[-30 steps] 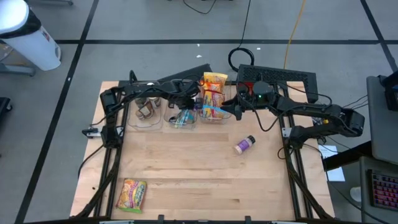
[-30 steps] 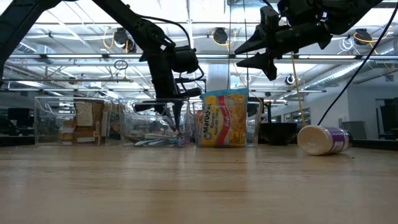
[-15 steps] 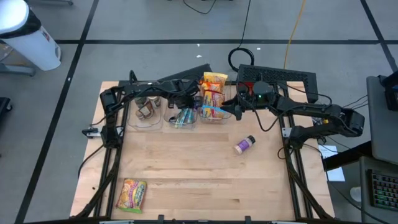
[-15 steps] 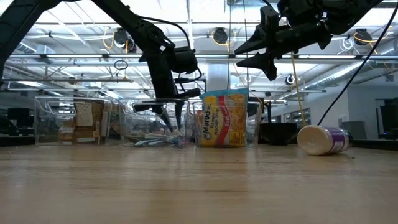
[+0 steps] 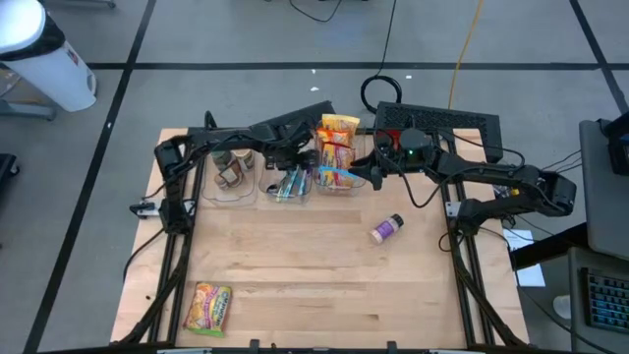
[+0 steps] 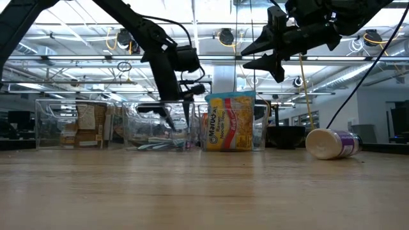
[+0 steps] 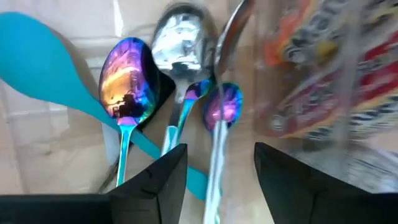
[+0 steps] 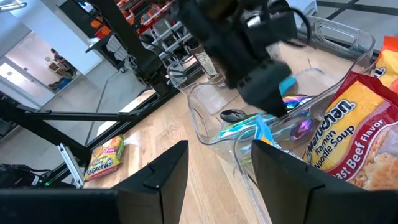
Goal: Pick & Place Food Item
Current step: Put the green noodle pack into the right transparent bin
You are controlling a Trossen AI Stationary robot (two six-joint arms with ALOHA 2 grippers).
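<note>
Left gripper: released, empty, over the spoon bin.
Noodle packet: well apart, near surface corner on my left side; left arm nearer.

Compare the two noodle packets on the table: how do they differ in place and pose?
The ramen packet in the bin stands upright inside a clear bin at the table's far side, between the two arms. The packet near the front corner lies flat on the bare wood, on the left arm's side, apart from everything. Both are yellow, printed noodle packets, and no end effector holds either.
</note>
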